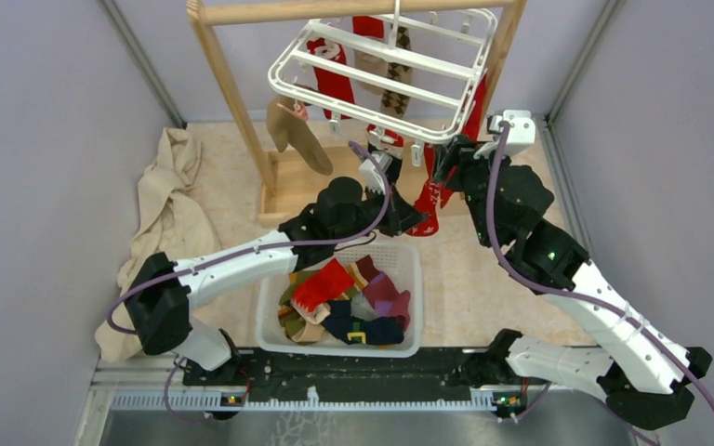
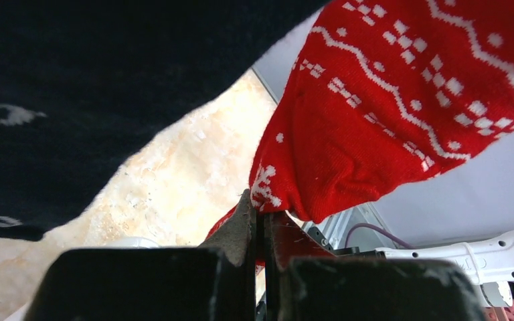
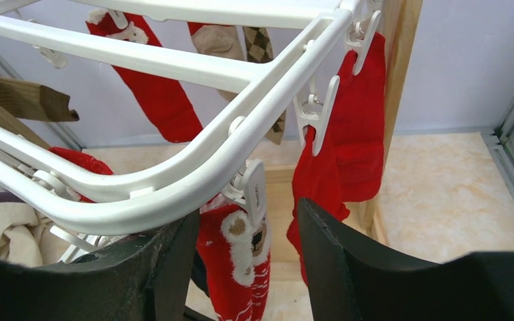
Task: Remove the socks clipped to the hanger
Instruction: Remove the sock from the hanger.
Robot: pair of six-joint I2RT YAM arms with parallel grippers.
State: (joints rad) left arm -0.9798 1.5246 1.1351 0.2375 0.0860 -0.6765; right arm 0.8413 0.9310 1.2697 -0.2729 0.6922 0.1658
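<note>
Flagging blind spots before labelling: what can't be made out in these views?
Left wrist: red sock top and its clip, cut off by the frame edge.
Top external: lower socks in basket, buried under others.
Right wrist: whether right claw touches the nearest clip; depth unclear.

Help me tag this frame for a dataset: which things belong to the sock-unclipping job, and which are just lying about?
Part of the job: hanger; red patterned sock, pinched by the left gripper; right gripper, open by a clip; basket of loose socks.
Lying about: beige cloth; wooden frame, only carrying the hanger.
</note>
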